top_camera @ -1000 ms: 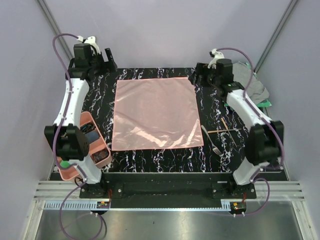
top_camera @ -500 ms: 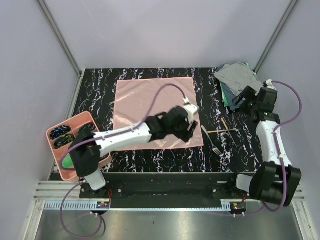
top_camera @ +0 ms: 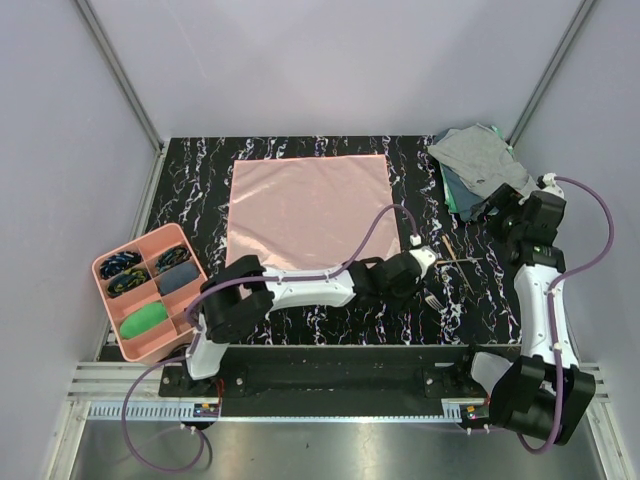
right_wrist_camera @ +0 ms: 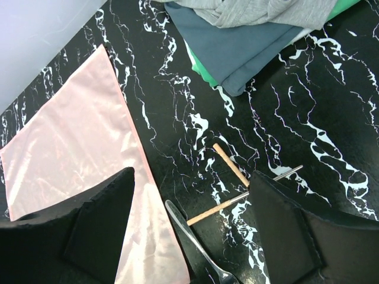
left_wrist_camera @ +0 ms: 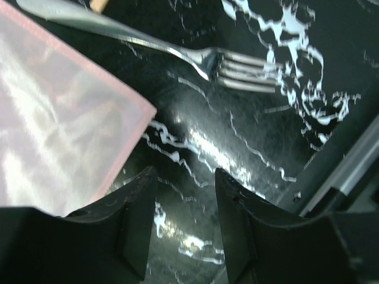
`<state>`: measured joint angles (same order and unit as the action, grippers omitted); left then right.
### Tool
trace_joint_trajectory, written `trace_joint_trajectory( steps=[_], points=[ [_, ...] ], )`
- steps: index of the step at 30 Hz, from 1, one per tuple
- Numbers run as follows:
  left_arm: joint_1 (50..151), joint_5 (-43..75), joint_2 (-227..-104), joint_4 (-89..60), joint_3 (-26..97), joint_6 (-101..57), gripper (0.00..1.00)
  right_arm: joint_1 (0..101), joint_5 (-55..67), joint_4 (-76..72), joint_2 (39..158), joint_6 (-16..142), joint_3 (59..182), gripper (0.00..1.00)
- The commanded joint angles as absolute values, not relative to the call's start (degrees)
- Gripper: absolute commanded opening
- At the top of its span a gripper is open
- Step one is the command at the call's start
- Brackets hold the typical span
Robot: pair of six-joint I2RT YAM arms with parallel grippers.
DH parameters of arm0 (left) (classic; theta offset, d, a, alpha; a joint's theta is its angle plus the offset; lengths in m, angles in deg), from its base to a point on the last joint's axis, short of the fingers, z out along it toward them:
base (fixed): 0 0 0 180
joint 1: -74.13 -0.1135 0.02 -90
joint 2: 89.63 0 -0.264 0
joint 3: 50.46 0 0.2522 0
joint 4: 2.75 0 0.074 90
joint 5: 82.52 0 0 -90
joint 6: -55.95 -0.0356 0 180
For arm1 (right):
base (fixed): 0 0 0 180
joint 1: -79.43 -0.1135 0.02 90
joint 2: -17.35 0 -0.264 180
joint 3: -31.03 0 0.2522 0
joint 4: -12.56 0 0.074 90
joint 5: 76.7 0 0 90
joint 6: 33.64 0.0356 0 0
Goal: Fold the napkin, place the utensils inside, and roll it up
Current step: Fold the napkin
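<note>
Left tool (left_wrist_camera: 182, 177) half-spread, empty, over desk (left_wrist_camera: 284, 148) just off napkin (left_wrist_camera: 53, 124) corner; closing here risks missing cloth or nudging fork (left_wrist_camera: 237, 68). Right tool (right_wrist_camera: 190, 177) wide, empty.

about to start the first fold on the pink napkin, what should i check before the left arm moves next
1. Salmon-pink shiny napkin flat and unfolded: ok.
2. Left hand has the napkin corner between its fingers: not ok; only black marbled table shows in the gap, and the corner lies just ahead.
3. Silver metal fork off the napkin: ok, though close to its edge.
4. Right hand open and empty: ok.
5. Grey and green cloth pile apart from the napkin: ok.
</note>
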<state>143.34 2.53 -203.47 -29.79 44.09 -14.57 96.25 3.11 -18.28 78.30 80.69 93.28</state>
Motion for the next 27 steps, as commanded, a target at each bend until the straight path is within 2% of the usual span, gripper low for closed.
trace_joint_trajectory(
  steps=[1, 11, 27],
  points=[
    [143.03, 0.45, -206.69, -25.12, 50.38, -13.75, 0.47, 96.66, 1.18, -17.64, 75.89, 80.7, 93.48, 0.86],
    [143.03, -4.82, -211.62, -27.32, 54.35, -13.22, 0.41, 96.83, 0.65, -17.73, 74.75, 80.26, 93.39, 0.86],
    [143.03, -9.31, -215.48, -27.41, 54.7, -12.43, 0.4, 96.92, -0.76, -17.9, 73.43, 80.35, 93.39, 0.88]
  ],
)
